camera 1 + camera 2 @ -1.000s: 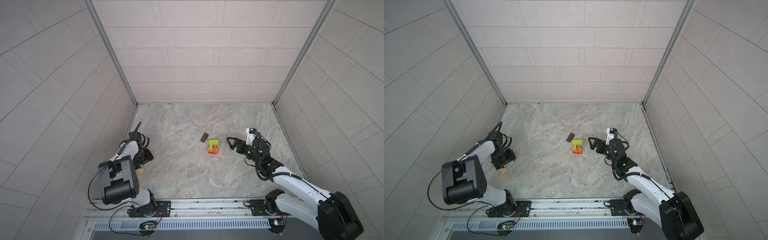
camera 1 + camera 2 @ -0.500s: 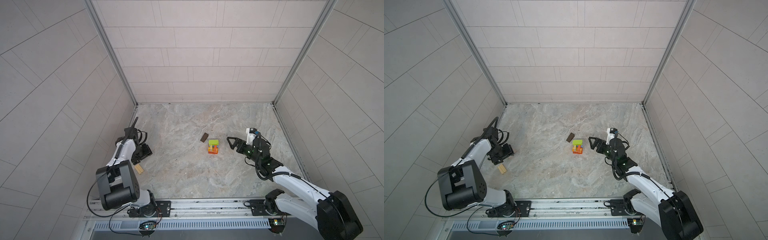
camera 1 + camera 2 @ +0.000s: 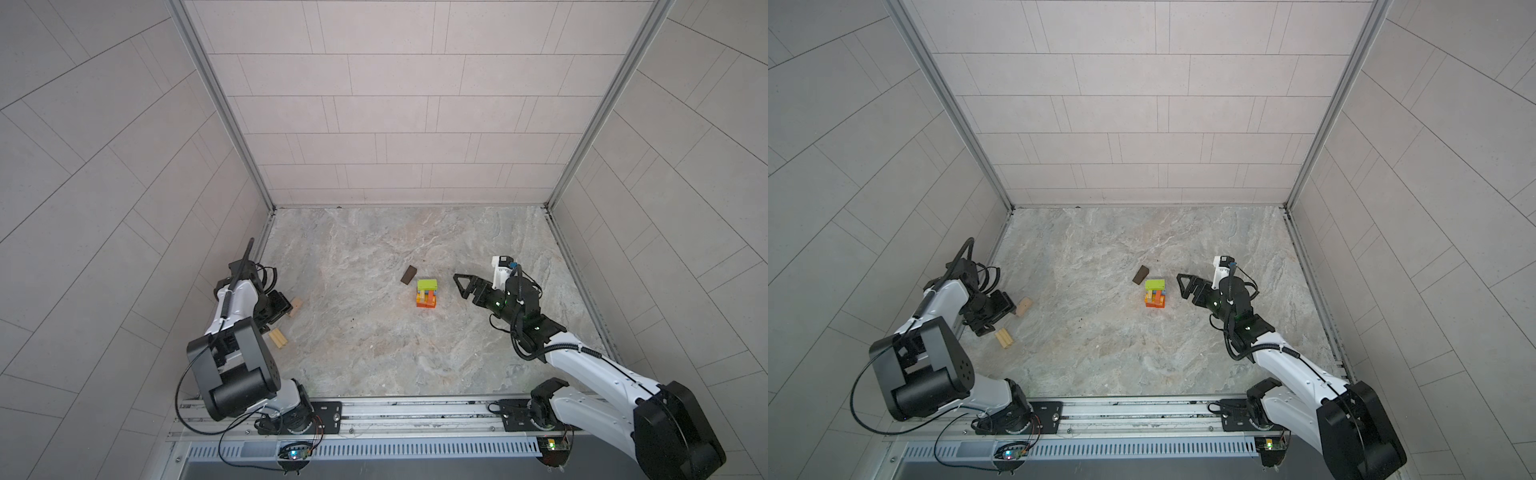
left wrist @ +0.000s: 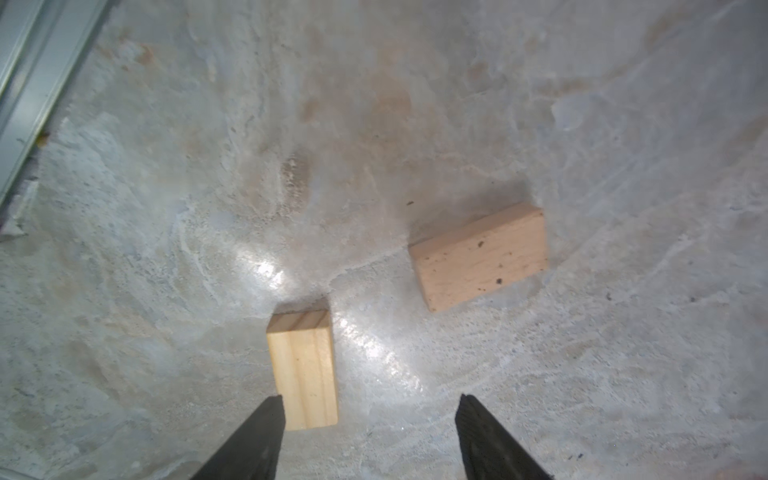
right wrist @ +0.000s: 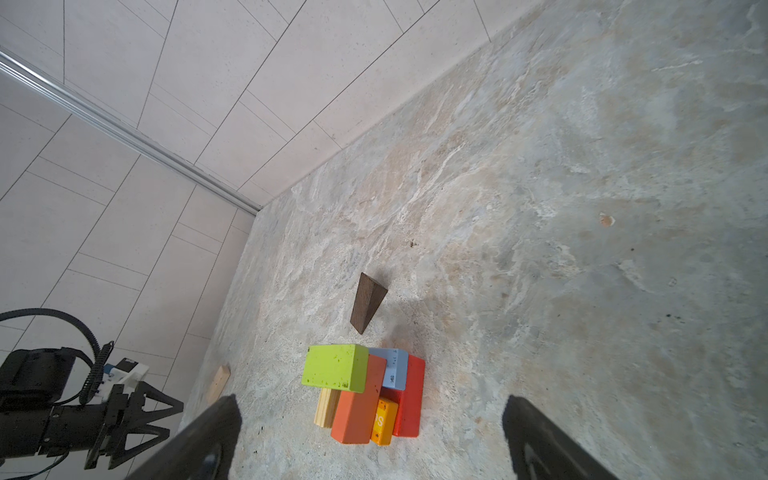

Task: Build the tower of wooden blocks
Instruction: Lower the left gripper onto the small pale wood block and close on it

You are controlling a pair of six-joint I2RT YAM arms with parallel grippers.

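The tower (image 3: 427,294) (image 3: 1155,293) is a low criss-cross stack of red, orange, yellow, light blue and tan wood blocks with a green block (image 5: 336,368) on top. A dark brown block (image 3: 409,274) (image 5: 368,301) lies on the floor just behind it. My right gripper (image 3: 460,286) (image 5: 370,400) hangs open a short way right of the tower, holding nothing. At the left wall my left gripper (image 3: 277,311) (image 4: 370,405) stands open above the floor. A pale tan block (image 4: 302,370) (image 3: 278,338) lies by one fingertip, and a pinker tan block (image 4: 480,257) (image 3: 296,306) lies farther off.
Tiled walls close in the marble floor (image 3: 374,340) on three sides, with a metal rail (image 3: 374,415) along the front. The left wall's metal base strip (image 4: 25,83) runs close to my left gripper. In the right wrist view the left arm (image 5: 62,415) shows at the wall.
My left arm has swung and turned its wrist near the wall, uncovering the pinker tan block beside it. My right arm and the tower have stayed still.
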